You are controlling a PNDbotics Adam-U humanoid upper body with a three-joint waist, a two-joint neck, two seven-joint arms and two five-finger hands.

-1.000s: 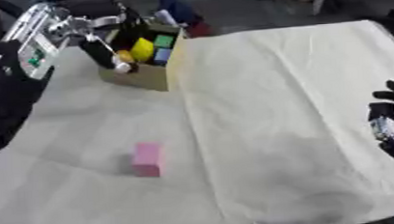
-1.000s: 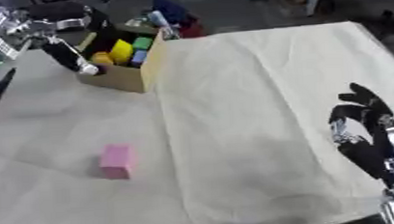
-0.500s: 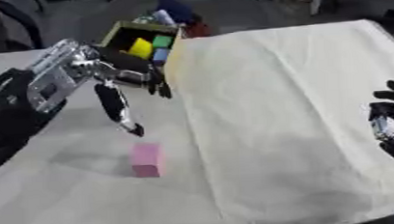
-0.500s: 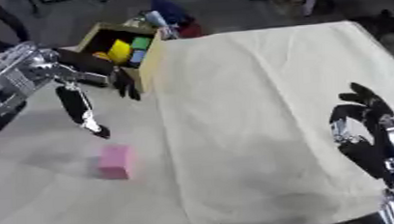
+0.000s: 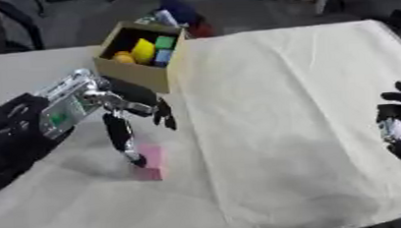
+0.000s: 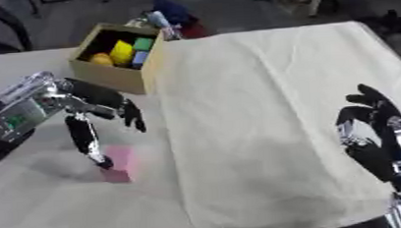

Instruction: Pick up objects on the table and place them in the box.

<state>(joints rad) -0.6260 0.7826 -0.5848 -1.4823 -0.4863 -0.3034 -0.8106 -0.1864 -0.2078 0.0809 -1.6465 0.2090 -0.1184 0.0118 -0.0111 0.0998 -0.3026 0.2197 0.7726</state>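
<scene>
Small pink block [image 5: 151, 162] on the near left of the cloth-covered table [image 5: 272, 107], left hand [image 5: 122, 117] spread above, one fingertip touching; best to straddle both sides before closing, then lift toward far cardboard box [image 5: 137, 55]

box: open brown cardboard box [image 5: 138, 72], upper left of the frame, on the cloth-covered table [image 5: 272, 107]
contents: yellow, green and blue blocks [image 5: 149, 46] inside the box
block: pink rectangular block [image 5: 151, 162], lower left, in front of the box
left hand: left hand [image 5: 122, 121] over the block, one fingertip touching it
right hand: right hand [image 6: 373, 131], right edge, well apart
</scene>
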